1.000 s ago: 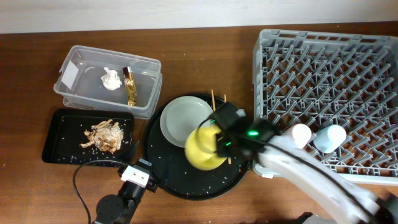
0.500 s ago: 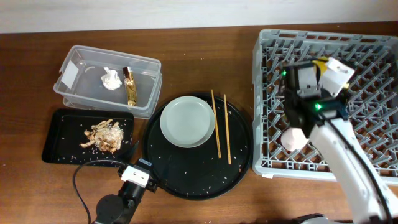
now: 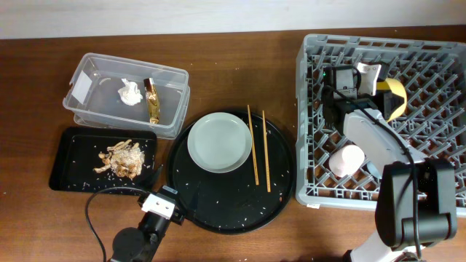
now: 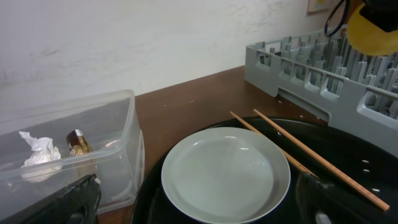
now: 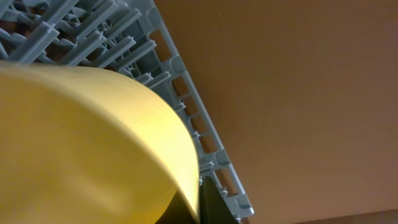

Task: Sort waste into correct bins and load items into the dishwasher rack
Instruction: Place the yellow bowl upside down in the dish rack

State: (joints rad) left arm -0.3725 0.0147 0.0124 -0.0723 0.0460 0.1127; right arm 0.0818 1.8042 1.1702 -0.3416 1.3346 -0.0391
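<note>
My right gripper [image 3: 378, 84] is shut on the small yellow bowl [image 3: 394, 99] and holds it on edge over the back of the grey dishwasher rack [image 3: 437, 58]. The bowl fills the lower left of the right wrist view [image 5: 81, 143]. A pink cup [image 3: 347, 159] lies in the rack's front left. The blue cup shows in part beside my right arm. The pale-grey plate [image 3: 219, 142] and two chopsticks [image 3: 253, 145] lie on the round black tray [image 3: 233, 196]. My left gripper [image 4: 199, 214] is open just short of the plate [image 4: 227, 174]. The tissue [image 3: 129, 93] and wrapper [image 3: 152, 100] lie in the clear tub [image 3: 95, 109]. Food scraps [image 3: 122, 159] lie in the shallow black tray [image 3: 69, 171].
The tub stands behind the shallow black tray at the left. The round black tray lies between them and the rack. My right arm stretches over the rack's front right part. A cable runs along the table's front left.
My right gripper lifted the yellow bowl off the round tray and carried it right and back over the rack. The chopsticks came into view. The left arm has not moved.
</note>
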